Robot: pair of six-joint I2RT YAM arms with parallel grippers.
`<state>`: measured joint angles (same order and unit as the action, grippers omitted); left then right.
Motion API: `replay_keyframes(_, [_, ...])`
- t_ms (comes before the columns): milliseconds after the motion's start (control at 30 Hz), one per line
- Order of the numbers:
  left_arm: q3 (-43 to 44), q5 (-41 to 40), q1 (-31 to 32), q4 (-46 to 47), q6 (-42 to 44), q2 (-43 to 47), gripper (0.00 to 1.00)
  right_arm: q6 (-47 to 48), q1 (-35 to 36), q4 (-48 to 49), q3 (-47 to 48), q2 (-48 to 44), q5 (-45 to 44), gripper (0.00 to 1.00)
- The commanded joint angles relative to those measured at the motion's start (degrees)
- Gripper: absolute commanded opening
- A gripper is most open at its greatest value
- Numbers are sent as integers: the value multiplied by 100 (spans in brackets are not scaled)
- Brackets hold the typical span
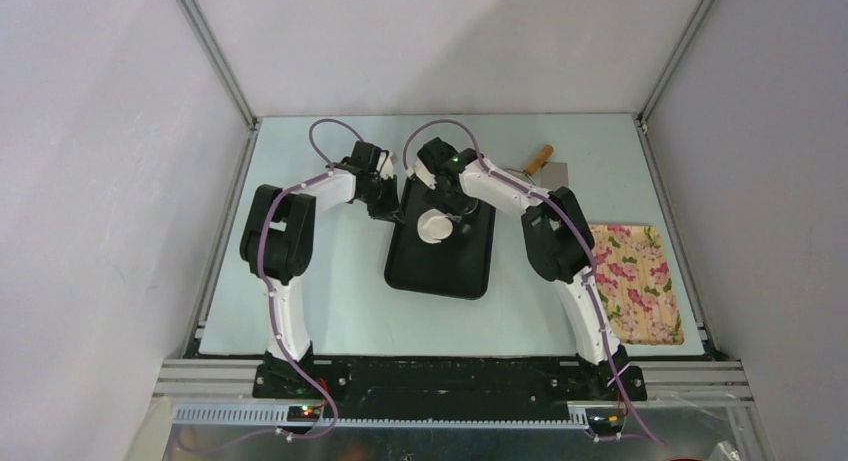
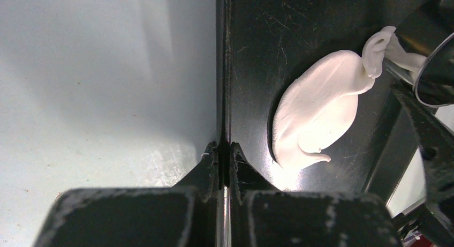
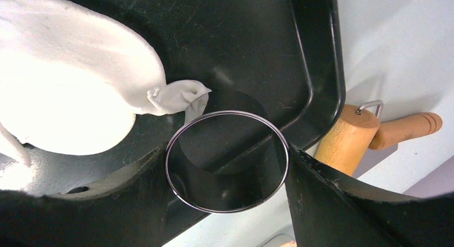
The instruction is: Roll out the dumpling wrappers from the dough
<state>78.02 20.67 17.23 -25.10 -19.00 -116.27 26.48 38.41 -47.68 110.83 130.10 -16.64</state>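
Observation:
The dough (image 1: 434, 226) is a flattened white oval on the black tray (image 1: 440, 271). In the left wrist view the dough (image 2: 316, 113) has a twisted flap that reaches up to the round steel cup (image 2: 433, 70). My left gripper (image 1: 393, 213) is shut on the tray's left rim (image 2: 222, 70), its jaws (image 2: 225, 150) pinching it. My right gripper (image 1: 455, 209) has hold of the steel cup (image 3: 225, 191), held just above the tray (image 3: 257, 43) beside the dough (image 3: 64, 97). The gripper (image 3: 227, 172) holds the cup's sides, and the dough flap touches the cup's rim.
A wooden rolling pin (image 1: 538, 161) lies behind the tray's far right corner and also shows in the right wrist view (image 3: 348, 140). A floral cloth (image 1: 635, 281) lies at the right of the table. The enclosure walls stand round the table.

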Motion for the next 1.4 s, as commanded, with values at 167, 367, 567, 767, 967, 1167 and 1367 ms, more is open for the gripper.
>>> replay_keyframes(167, [-31,-127,96,10,42,-167,0,-11,2,362,-93,61,-376,0])
replay_keyframes(367, [-34,-107,88,25,32,-160,0,-229,1,185,-40,76,536,0])
replay_keyframes(567, [-37,-87,88,25,29,-160,0,-513,-24,50,212,186,1320,0])
replay_keyframes(767, [-49,-83,89,23,40,-148,0,-849,-170,-33,543,179,2272,0])
replay_keyframes(967, [-39,-63,88,39,28,-177,0,-980,-197,-227,822,316,2876,0])
replay_keyframes(1167, [-42,-63,93,34,35,-159,0,-1204,-277,-556,1377,586,3691,0])
replay_keyframes(1367, [-58,-80,88,32,44,-144,0,-1789,-595,-675,1591,670,4866,0])
